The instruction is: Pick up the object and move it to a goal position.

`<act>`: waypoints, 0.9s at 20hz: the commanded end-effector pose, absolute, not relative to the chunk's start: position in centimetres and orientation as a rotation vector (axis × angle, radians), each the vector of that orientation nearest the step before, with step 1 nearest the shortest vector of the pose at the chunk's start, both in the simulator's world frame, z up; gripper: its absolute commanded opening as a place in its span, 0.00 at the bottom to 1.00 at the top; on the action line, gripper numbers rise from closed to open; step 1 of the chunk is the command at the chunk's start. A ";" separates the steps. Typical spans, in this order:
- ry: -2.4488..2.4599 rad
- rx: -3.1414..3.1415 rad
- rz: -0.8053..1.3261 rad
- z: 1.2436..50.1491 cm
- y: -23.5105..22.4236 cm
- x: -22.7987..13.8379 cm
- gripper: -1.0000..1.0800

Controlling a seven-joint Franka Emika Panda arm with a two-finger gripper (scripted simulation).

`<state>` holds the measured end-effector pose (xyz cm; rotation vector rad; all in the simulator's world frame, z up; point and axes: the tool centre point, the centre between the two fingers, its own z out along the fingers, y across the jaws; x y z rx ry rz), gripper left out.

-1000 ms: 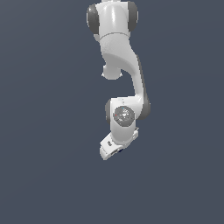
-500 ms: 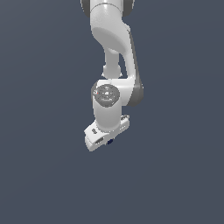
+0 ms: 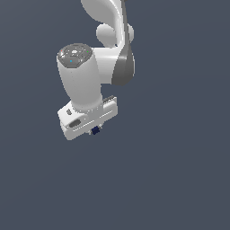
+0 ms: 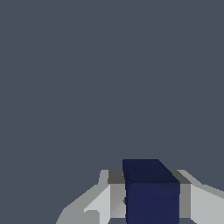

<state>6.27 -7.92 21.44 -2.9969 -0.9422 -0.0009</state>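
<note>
Block time, but first the big things: all around is a plain dark gray-blue background, the same in both views. The white robot arm (image 3: 96, 72) is the biggest thing, coming down from the top of the exterior view, with a round gray cap on its joint. Under it sits the white gripper (image 3: 95, 130), tipped a bit to one side. Its fingers (image 4: 103, 199) are pinching the tiny dark navy blue block (image 3: 95, 130), which peeks out just below the gripper body. In the wrist view the block (image 4: 151, 192) looks large and sits snug between the gray-white fingers, touching them.
</note>
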 end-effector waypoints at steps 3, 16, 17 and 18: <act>-0.943 -2.996 -0.001 25.9 -10.8 5.7 0.00; -0.943 -2.996 -0.001 34.9 -16.7 4.9 0.00; -0.942 -2.997 0.000 35.2 -16.9 4.9 0.00; -0.942 -2.997 0.000 35.4 -17.1 4.9 0.00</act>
